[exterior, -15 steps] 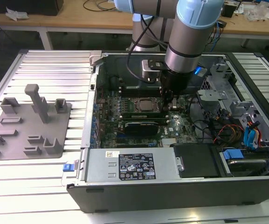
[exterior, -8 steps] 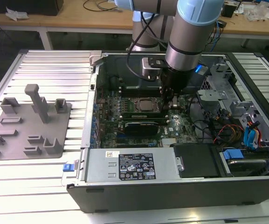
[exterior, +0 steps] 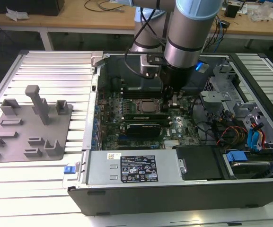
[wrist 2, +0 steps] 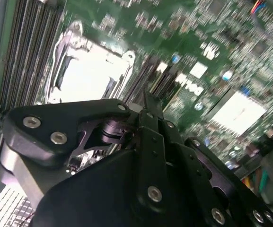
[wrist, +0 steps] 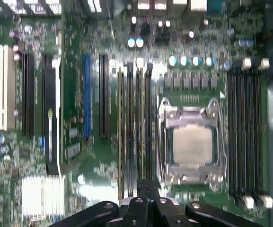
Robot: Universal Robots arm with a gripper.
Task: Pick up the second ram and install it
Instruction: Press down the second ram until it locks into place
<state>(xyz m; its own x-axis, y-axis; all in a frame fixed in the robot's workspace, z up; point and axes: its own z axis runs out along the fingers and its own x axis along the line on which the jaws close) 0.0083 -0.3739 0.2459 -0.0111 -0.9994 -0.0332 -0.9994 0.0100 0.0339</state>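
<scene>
Hiding its jaws, the gripper (exterior: 173, 100) overhangs the motherboard (exterior: 109, 109).

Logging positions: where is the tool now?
In the exterior view, the tool sits over the motherboard, just to the exterior view's right of the CPU socket.

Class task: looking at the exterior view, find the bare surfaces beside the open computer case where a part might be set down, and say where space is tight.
Free: the ribbed table behind the grey fixture tray, and the strip in front of it, left of the case. Crowded: inside the case around the CPU socket, where the gripper hangs amid slots and cables.
</scene>
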